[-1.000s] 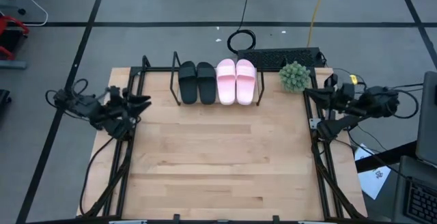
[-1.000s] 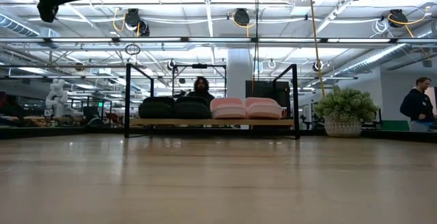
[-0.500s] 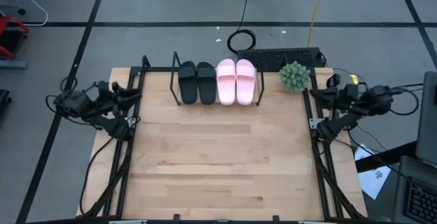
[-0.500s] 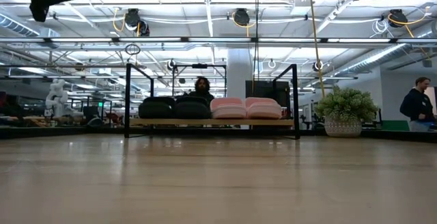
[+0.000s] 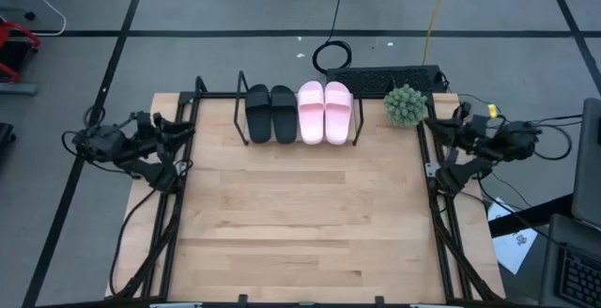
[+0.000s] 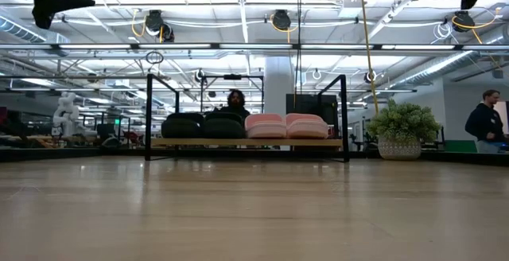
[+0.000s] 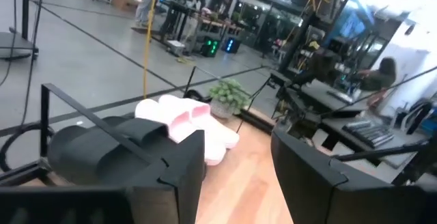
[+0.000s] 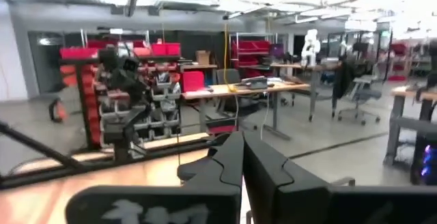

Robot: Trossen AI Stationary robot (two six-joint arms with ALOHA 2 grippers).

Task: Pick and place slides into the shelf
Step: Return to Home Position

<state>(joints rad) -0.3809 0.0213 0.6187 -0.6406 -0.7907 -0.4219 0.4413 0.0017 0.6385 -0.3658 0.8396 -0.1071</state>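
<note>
Table [image 5: 300,223]: pale wood planks, smooth; from the low camera I see a soft sheen on it.
Shelf [image 6: 246,142]: thin black metal rod frame, matt, carrying a light wooden board.
Black slides [image 5: 270,113]: matt, rubbery look, no shine.
Pink slides [image 5: 325,111]: smooth, foam-like, faintly satin.
Left gripper [image 7: 239,145] and right gripper [image 8: 244,145]: dark matt fingers, plastic by the look of them.
Plant [image 6: 402,122]: leafy green, in a pale, rough-textured pot [image 6: 400,147].
Floor [image 5: 235,7]: grey, smooth, dull.
</note>
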